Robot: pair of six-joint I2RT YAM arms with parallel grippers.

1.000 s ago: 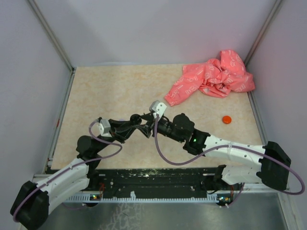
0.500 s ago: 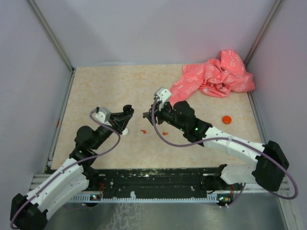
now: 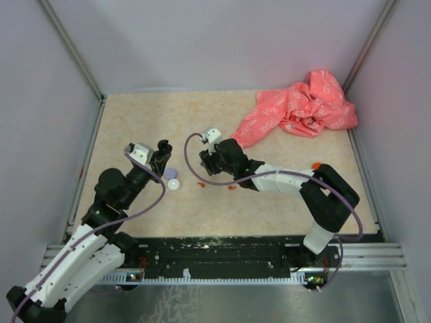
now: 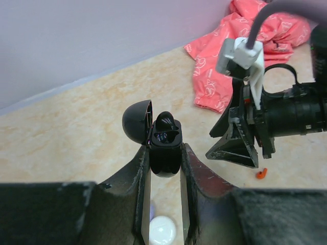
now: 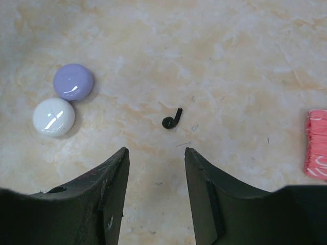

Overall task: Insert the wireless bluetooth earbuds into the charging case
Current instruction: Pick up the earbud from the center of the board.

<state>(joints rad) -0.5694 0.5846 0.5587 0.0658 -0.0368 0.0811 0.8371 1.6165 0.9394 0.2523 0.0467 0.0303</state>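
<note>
Working table (image 3: 135,114), seen from above and from both wrists. The left gripper (image 4: 164,153), toward the left edge at mid-depth, pinched the black charging case (image 4: 166,148) between its two fingers. The case sat upright with its domed lid (image 4: 137,121) swung open to the left. A rounded black form showed in the case's cavity; whether it was a seated earbud could not be told.

The right gripper (image 5: 156,153) hung near the centre of the table with its fingers spread and nothing between them. It pointed toward the left gripper, and the two were near each other but apart.

In the right wrist view, a black earbud (image 5: 172,121) lay loose on the table just beyond the open fingertips, touching neither finger. Two red earbud pieces (image 3: 201,183) lay on the table on the near side of the right gripper, apart from each other. One of them appeared in the left wrist view beneath that gripper.

A purple disc (image 5: 74,81) and a white disc (image 5: 53,116) lay just beside each other, between the two grippers and on the near side of the held case. A crumpled pink cloth (image 3: 303,108) occupied the far right corner. An orange disc (image 3: 316,165) lay near the right edge, partly hidden behind the right arm.
</note>
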